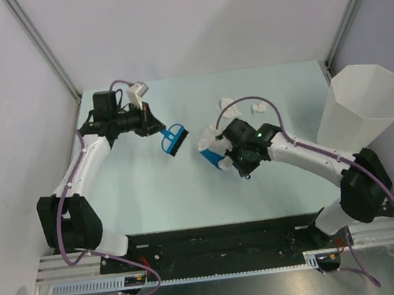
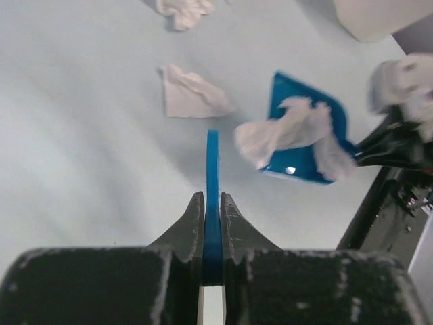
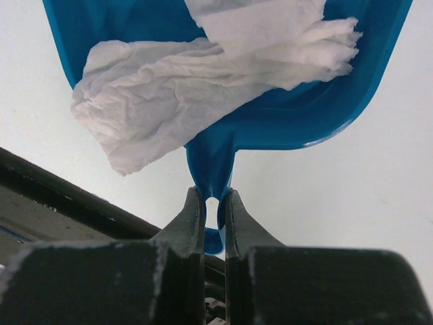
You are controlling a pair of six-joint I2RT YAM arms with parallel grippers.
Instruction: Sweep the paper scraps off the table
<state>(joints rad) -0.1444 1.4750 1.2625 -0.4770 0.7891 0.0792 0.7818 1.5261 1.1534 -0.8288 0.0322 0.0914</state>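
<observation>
Fingers (image 3: 193, 217) of the right end effector (image 3: 212, 200) clench the handle of the blue dustpan (image 3: 284, 112), paper scraps (image 3: 155, 101) heaped in it. The left end effector (image 2: 212, 203) is clamped on a blue brush (image 2: 212, 159), its bristles visible only from above; two more scraps lie on the surface (image 2: 81, 169) nearby.

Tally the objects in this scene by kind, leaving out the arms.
Blue brush: 1
Blue dustpan: 1
White bin: 1
White paper scraps: 4 (2 on the table, 2 on the dustpan)
Total: 7
</observation>
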